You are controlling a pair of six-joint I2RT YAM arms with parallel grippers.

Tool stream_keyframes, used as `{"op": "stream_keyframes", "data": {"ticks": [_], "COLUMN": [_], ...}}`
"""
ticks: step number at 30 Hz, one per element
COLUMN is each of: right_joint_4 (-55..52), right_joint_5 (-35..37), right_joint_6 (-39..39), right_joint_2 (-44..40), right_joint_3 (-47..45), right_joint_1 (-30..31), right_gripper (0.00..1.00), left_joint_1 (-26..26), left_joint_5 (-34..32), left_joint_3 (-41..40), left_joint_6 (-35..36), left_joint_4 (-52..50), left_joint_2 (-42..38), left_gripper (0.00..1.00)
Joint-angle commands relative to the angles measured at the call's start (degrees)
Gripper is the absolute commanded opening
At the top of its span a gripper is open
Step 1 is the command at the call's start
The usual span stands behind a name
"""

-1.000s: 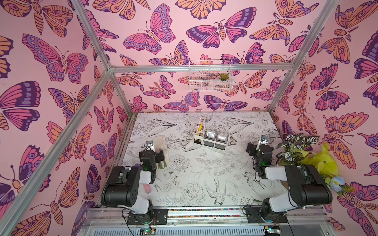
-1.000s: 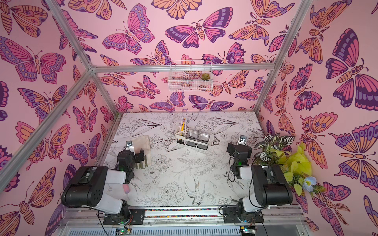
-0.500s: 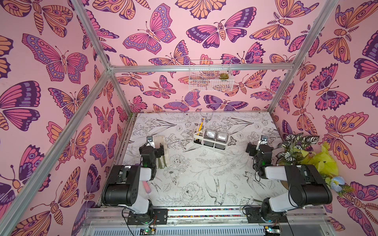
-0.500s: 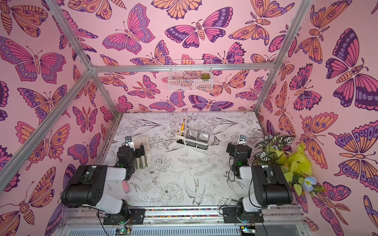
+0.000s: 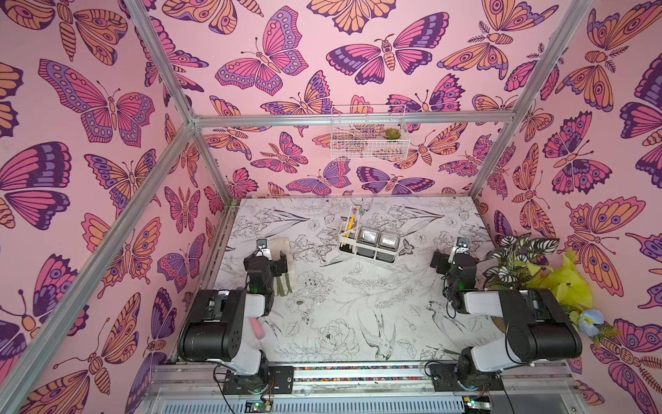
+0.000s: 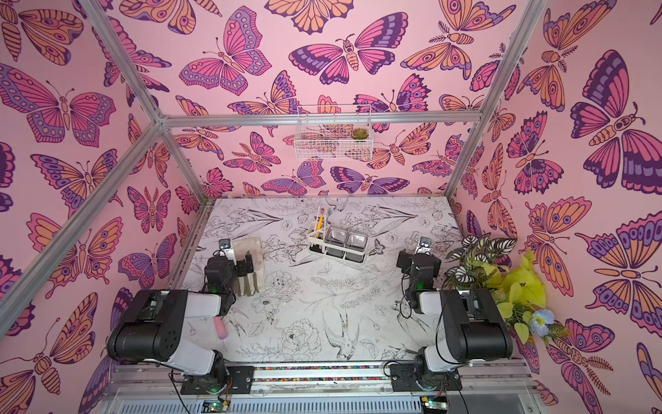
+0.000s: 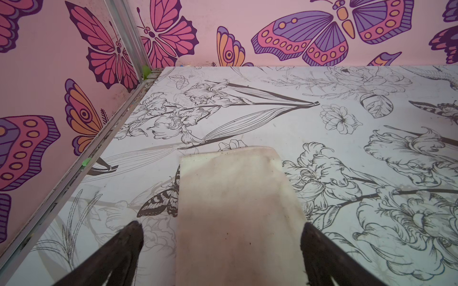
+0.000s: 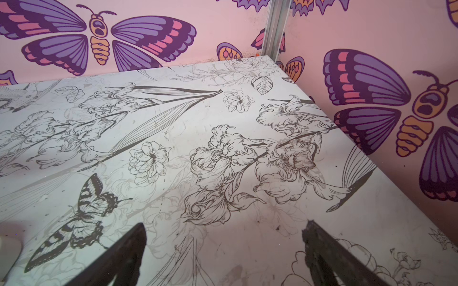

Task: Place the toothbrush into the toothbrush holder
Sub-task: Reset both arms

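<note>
My left hand moved a bit; it and my right hand hang open, empty. The toothbrush sits in the toothbrush holder; looks done.

toothbrush holder sits mid-far on tabletop, slightly skewed; toothbrush, yellow handle, stands tilted in the holder's left slot section, head up; two clear-grey cups fill its right part; left claw hangs over a beige cloth lying by the tabletop's left edge; right claw sits by the right edge, just beside a striped-leaf plant; both claws well apart from holder; yellow leaves and a blue flower nearer on the right; pink stub beside left arm, can't tell what it is; white wire basket on far wall, small succulent in its right end
</note>
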Motion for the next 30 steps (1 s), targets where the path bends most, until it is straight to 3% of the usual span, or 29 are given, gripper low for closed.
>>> {"op": "stream_keyframes", "data": {"ticks": [1,6,12,13,15,17,19,22,30], "right_joint_4": [0.4,-4.1,3.7,6.0,2.9,-1.9,0.7,-0.7,-0.8], "right_joint_5": [-0.4,-7.3,-1.6,-1.4,-1.7,-1.9,-1.9,-2.1,-2.1], "right_joint_6": [-0.6,-3.5,-1.0,-1.0,-1.0,-0.9,-1.0,-1.1,-1.2], "right_joint_2": [-1.5,-6.1,1.3,1.7,1.0,-0.4,0.4,-0.1,0.0], "right_joint_3": [1.1,0.8,0.5,-0.3,0.7,1.8,1.2,1.5,1.7], "right_joint_1": [0.2,0.4,0.4,0.3,0.3,0.3,0.2,0.3,0.3], "right_gripper": [0.99,0.99,0.99,0.99,0.99,0.99,0.99,0.99,0.99], "left_joint_1": [0.4,-0.6,-0.4,-0.4,-0.4,-0.4,-0.4,-0.4,-0.3], "left_joint_5": [1.0,-3.5,-3.0,-3.4,-3.2,-3.3,-3.1,-3.3,-3.0], "left_joint_3": [0.0,-1.0,-0.8,-0.6,0.2,-0.7,0.1,-0.7,0.0], "left_joint_6": [-0.5,-1.2,0.0,-1.0,-1.0,-0.3,-1.1,-0.4,-1.0], "left_joint_4": [0.2,-2.3,3.9,1.3,-0.8,3.3,-0.7,2.8,0.4], "left_joint_2": [0.0,-4.8,1.1,0.0,-0.3,1.0,-0.4,0.8,0.2], "left_gripper": [1.00,1.00,1.00,1.00,1.00,1.00,1.00,1.00,1.00]}}
